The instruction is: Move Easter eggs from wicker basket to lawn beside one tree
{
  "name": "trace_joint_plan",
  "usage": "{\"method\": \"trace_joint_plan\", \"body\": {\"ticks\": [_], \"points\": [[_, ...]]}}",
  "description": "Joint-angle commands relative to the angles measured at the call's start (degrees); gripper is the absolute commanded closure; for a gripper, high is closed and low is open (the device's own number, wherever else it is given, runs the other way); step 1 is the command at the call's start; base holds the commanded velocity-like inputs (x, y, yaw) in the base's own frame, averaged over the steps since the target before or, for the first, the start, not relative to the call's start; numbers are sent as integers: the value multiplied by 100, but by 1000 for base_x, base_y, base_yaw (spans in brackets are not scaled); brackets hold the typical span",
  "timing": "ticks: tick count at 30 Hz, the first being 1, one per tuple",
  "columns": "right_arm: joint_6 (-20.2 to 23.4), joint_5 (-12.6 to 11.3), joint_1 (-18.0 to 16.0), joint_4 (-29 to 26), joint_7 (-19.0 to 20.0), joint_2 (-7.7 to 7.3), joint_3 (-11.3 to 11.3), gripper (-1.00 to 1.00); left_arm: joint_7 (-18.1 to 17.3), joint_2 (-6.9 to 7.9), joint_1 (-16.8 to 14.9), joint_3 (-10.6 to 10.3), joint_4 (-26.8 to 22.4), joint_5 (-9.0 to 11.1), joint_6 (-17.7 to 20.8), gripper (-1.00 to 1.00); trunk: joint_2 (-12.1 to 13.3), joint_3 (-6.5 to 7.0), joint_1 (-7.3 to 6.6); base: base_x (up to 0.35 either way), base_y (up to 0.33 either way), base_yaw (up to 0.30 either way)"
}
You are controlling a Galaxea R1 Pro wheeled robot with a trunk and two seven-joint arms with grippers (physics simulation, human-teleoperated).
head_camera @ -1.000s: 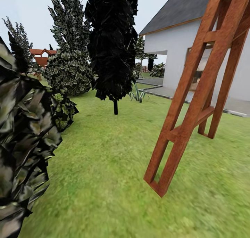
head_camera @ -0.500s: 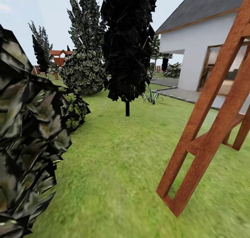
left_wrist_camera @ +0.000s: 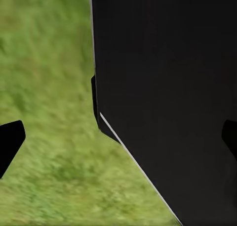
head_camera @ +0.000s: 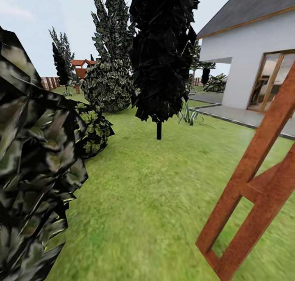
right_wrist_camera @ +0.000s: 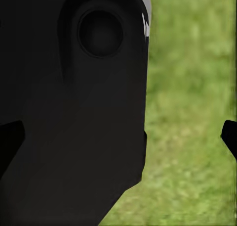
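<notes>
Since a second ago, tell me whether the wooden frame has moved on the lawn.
Cannot tell. The wooden frame and the black tree both slid rightward: the camera moved.

Open lawn (head_camera: 155,182) between shrub (head_camera: 32,170) and wooden frame (head_camera: 254,199).

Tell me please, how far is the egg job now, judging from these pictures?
Nothing looks done yet. The robot seems on its way: the head view gives the lawn, an all-black tree, a wooden frame and a house. Each wrist view has grass under dark robot parts. Finding the basket and moving the eggs is left.
</notes>
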Motion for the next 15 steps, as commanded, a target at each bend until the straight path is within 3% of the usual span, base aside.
{"method": "trace_joint_plan", "body": {"ticks": [1,7,15], "points": [[-1,0,-8,12,-2,0,4,-100,1,-1,4,0,-13,-1,1,-100,-2,-4,4,335,0,279],[0,0,-8,12,-2,0,2,-100,1,-10,4,-1,-13,-1,-5,-100,-2,-4,4,289,0,292],[0,0,-8,12,-2,0,2,-100,1,-16,4,-12,-13,3,-19,-100,-2,-4,4,39,0,296]]}}
